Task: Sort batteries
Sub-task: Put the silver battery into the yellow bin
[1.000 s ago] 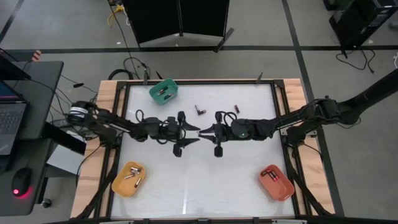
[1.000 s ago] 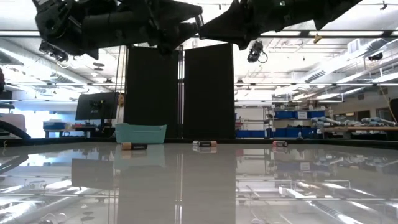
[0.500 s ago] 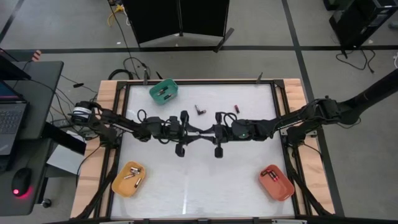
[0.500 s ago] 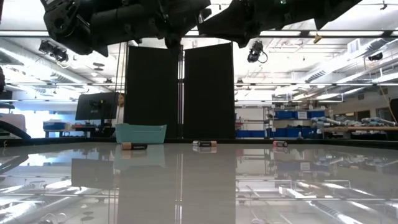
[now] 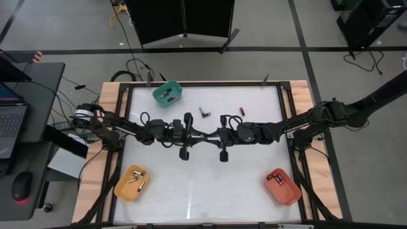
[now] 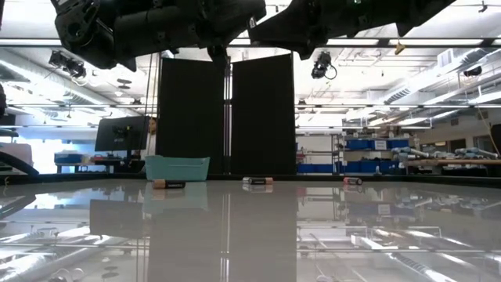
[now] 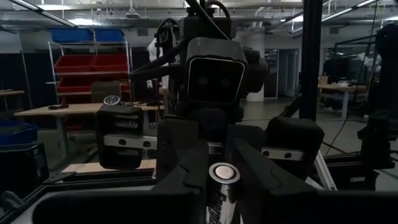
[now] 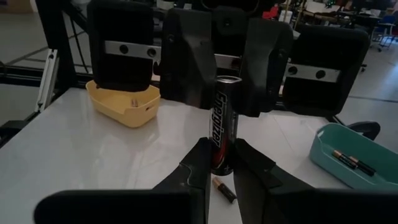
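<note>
My two grippers meet above the middle of the table. Between them a dark battery (image 5: 205,135) with white lettering lies level in the air. My left gripper (image 5: 198,135) is shut on its left end and my right gripper (image 5: 212,135) on its right end. The right wrist view shows the battery (image 8: 222,118) running from my own fingers to the left gripper's. Three loose batteries (image 5: 203,112) (image 5: 241,111) lie flat on the far part of the table. A small one (image 8: 224,188) lies on the table below the grippers. My left gripper pinches the battery's left end (image 7: 219,196) between its two fingers (image 8: 193,68). They come in level from the table's left and lie along the battery, which is clear of the table. My right gripper pinches the battery's right end (image 8: 221,158) between its two fingers (image 8: 196,168). They come in level from the table's right and lie along the battery, which stays level and clear of the table.
A green bin (image 5: 167,93) with batteries stands at the far left. An orange bin (image 5: 132,183) sits near left and a red bin (image 5: 282,186) near right, both holding batteries. The near middle of the table is bare.
My left gripper stood wide open around the battery's left end and has shut on it. My right gripper and the battery have kept still.
</note>
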Controlling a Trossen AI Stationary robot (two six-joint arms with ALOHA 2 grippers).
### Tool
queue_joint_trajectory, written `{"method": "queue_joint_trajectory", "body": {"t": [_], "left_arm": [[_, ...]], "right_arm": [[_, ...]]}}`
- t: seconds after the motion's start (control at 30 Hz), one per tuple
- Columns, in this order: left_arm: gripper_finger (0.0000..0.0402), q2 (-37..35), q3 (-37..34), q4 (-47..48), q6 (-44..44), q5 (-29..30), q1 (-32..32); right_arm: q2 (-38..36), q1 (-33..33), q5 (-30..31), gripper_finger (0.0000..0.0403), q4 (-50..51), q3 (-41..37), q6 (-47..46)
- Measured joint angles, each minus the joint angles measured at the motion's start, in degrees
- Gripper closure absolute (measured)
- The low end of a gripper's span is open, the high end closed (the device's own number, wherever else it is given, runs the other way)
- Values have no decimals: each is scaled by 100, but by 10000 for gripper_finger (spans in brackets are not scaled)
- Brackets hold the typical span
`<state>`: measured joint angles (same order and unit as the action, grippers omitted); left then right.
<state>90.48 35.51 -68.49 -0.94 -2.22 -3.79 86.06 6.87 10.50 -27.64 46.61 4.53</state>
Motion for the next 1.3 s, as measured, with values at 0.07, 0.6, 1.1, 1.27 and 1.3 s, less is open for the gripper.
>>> {"method": "queue_joint_trajectory", "body": {"t": [0.07, 0.6, 1.1, 1.27, 1.3], "left_arm": [[348, -1, -4, -46, -14, -35, 0], [348, -1598, 3, 1745, -547, -144, -17], [348, -2631, 2063, 10689, 1607, 1206, -1428], [348, -2558, 1885, 11740, 3645, 1201, -2278], [348, -2548, 1826, 11897, 4064, 1178, -2483]], "right_arm": [[0, 0, 0, 344, -15, 0, 9], [-314, 131, 426, 195, 638, 3, 171], [-124, 63, 829, 371, 1818, 0, -220], [28, -43, 822, 387, 1657, 2, -15], [35, -61, 808, 383, 1721, 0, 1]]}}
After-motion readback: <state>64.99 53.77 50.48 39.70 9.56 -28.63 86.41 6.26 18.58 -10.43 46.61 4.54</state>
